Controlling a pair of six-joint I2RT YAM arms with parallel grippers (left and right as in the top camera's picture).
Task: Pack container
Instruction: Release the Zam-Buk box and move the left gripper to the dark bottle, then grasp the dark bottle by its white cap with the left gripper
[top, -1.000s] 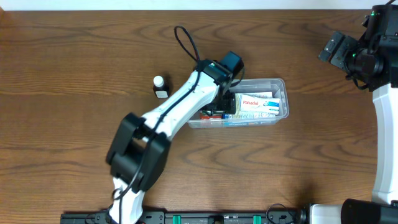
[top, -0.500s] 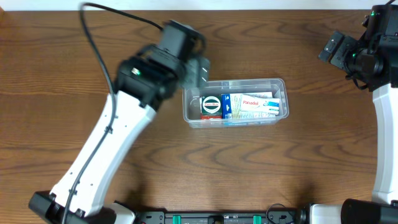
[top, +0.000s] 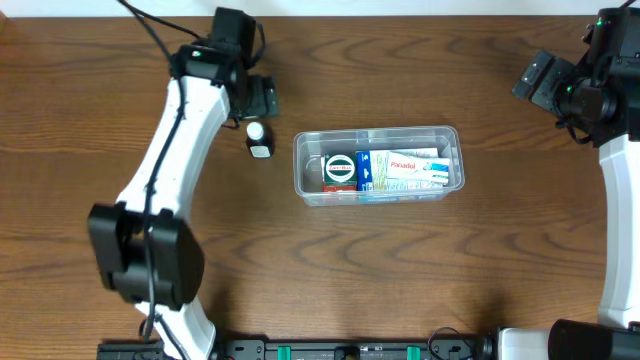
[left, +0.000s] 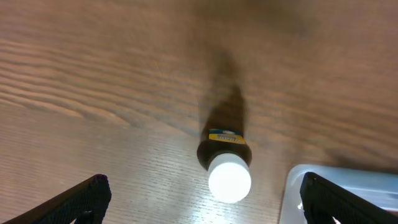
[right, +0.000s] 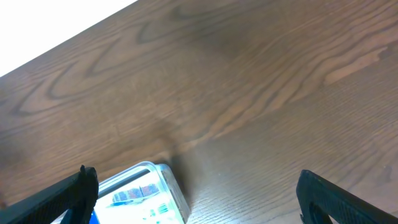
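A white box (top: 412, 163) inside the container (top: 380, 130) carries red lettering that looks like "Panadol". The round white logo on the dark green box beside it is too small to read. The container lies flat mid-worktop (top: 450, 270), open side up, long axis left to right in the overhead view — just right of a white-capped bottle (left: 227, 168) (label blurred). The left gripper (left: 204, 190) hovers over the bottle, jaws spread; the right gripper (right: 198, 182) is also spread, empty, far off.

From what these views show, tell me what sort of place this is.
Probably a robot test bench: a wood-grain table, a left arm and right arm, and a clear container of medicine boxes.
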